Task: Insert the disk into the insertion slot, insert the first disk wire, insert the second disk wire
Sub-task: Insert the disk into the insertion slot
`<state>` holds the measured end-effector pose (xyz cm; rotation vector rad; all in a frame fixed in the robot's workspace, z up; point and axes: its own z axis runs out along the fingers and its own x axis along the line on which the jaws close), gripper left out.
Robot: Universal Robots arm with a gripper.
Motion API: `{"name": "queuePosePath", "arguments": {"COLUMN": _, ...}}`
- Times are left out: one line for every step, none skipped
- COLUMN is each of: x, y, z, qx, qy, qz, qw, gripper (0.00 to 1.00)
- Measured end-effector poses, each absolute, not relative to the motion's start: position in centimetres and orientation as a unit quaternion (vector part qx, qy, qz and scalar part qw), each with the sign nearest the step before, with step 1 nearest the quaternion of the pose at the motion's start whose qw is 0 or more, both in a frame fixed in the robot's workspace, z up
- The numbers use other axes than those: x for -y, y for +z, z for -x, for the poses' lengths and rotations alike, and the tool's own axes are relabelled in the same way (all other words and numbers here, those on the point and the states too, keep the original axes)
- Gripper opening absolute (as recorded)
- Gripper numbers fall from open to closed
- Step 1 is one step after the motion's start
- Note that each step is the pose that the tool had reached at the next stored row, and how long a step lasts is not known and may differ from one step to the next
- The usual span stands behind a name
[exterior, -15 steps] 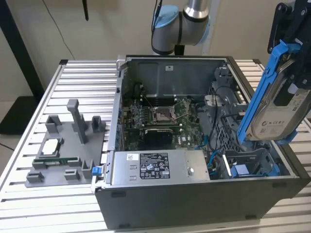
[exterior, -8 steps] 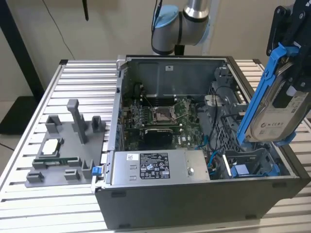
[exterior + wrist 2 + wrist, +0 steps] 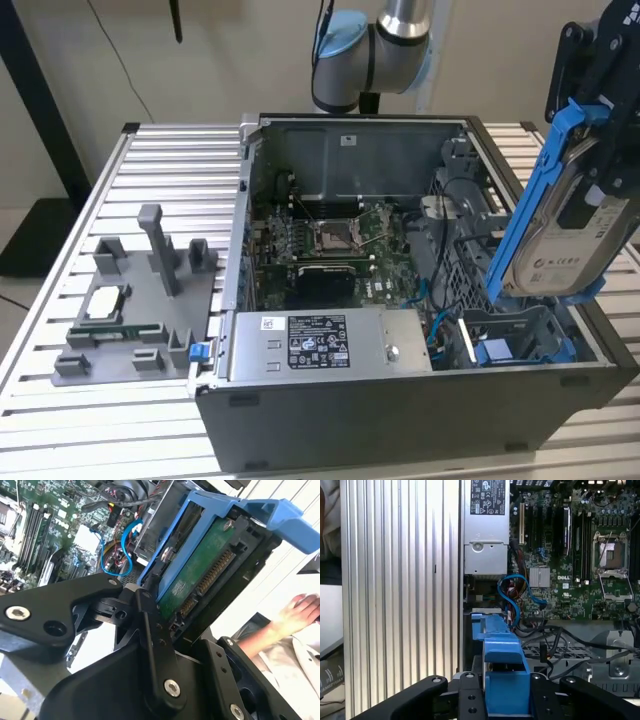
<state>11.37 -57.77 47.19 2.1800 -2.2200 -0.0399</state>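
The gripper (image 3: 604,165) is clamped on the tilted disk (image 3: 562,250), just above the slot (image 3: 522,335) in the case (image 3: 400,425).

Open air separates the raised disk (image 3: 568,245) from the insertion slot (image 3: 525,325) beneath it. Blue cables (image 3: 502,587) loop just beside the slot's mouth, and a blue part (image 3: 497,351) possibly sits inside it, though that corner is dim.

Arm: grey-and-blue jointed robot arm (image 3: 372,50), at 12 o'clock in the exterior view.
Gripper: black metal two-finger gripper (image 3: 600,150), at 2 o'clock, raised and tilted, clamped on a silver-grey hard drive in a blue plastic carrier frame (image 3: 565,240).
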Motion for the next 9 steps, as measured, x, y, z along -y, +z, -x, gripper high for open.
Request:
{"name": "queuePosePath", "arguments": {"x": 57.77, "y": 47.19, "z": -11.37, "qx": 0.713, "qy": -0.013, "qz": -0.701, "qw": 0.015, "gripper": 0.00}}
{"name": "queuePosePath", "arguments": {"x": 57.77, "y": 47.17, "z": -11.37, "qx": 0.713, "qy": -0.013, "qz": -0.701, "qw": 0.015, "gripper": 0.00}}
{"name": "queuePosePath", "arguments": {"x": 57.77, "y": 47.13, "z": -11.37, "qx": 0.713, "qy": -0.013, "qz": -0.701, "qw": 0.015, "gripper": 0.00}}
{"name": "queuePosePath", "arguments": {"x": 57.77, "y": 47.06, "z": -11.37, "qx": 0.713, "qy": -0.013, "qz": -0.701, "qw": 0.015, "gripper": 0.00}}
{"name": "queuePosePath", "arguments": {"x": 57.77, "y": 46.96, "z": -11.37, "qx": 0.713, "qy": -0.013, "qz": -0.701, "qw": 0.015, "gripper": 0.00}}
{"name": "queuePosePath", "arguments": {"x": 57.77, "y": 46.81, "z": -11.36, "qx": 0.713, "qy": -0.013, "qz": -0.701, "qw": 0.015, "gripper": 0.00}}
{"name": "queuePosePath", "arguments": {"x": 57.77, "y": 46.65, "z": -11.36, "qx": 0.713, "qy": -0.013, "qz": -0.701, "qw": 0.015, "gripper": 0.00}}
{"name": "queuePosePath", "arguments": {"x": 57.77, "y": 46.46, "z": -11.37, "qx": 0.713, "qy": -0.013, "qz": -0.701, "qw": 0.015, "gripper": 0.00}}
{"name": "queuePosePath", "arguments": {"x": 57.77, "y": 46.30, "z": -11.37, "qx": 0.713, "qy": -0.013, "qz": -0.701, "qw": 0.015, "gripper": 0.00}}
